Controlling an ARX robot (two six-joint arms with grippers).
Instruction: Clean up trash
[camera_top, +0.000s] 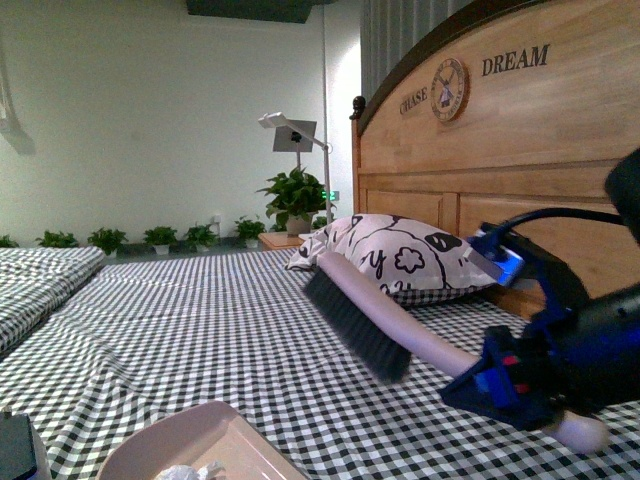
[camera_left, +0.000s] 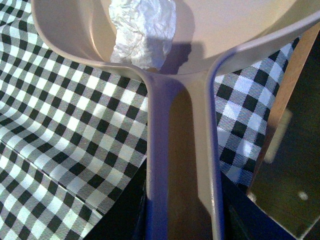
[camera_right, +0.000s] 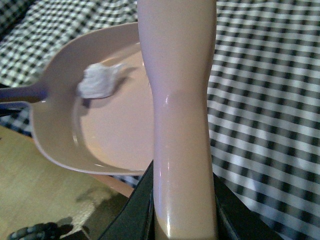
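Observation:
The trash (camera_left: 142, 32), a small crumpled white wad, lies inside the pale pink dustpan (camera_left: 240, 25) near its back wall. It also shows in the right wrist view (camera_right: 97, 82) and at the bottom of the front view (camera_top: 190, 472). My left gripper (camera_left: 182, 220) is shut on the dustpan's handle (camera_left: 182, 150). My right gripper (camera_top: 520, 385) is shut on the handle of the pink brush (camera_top: 440, 345), whose dark bristles (camera_top: 355, 325) hang above the checked bed. The brush handle (camera_right: 180, 110) crosses over the dustpan (camera_right: 115, 130) in the right wrist view.
The bed has a black-and-white checked sheet (camera_top: 200, 330). A patterned pillow (camera_top: 400, 255) lies against the wooden headboard (camera_top: 500, 170). Potted plants (camera_top: 295, 195) and a lamp stand beyond the bed. A folded checked quilt (camera_top: 30, 280) is at the left. A wooden bed edge (camera_left: 285, 115) runs beside the dustpan.

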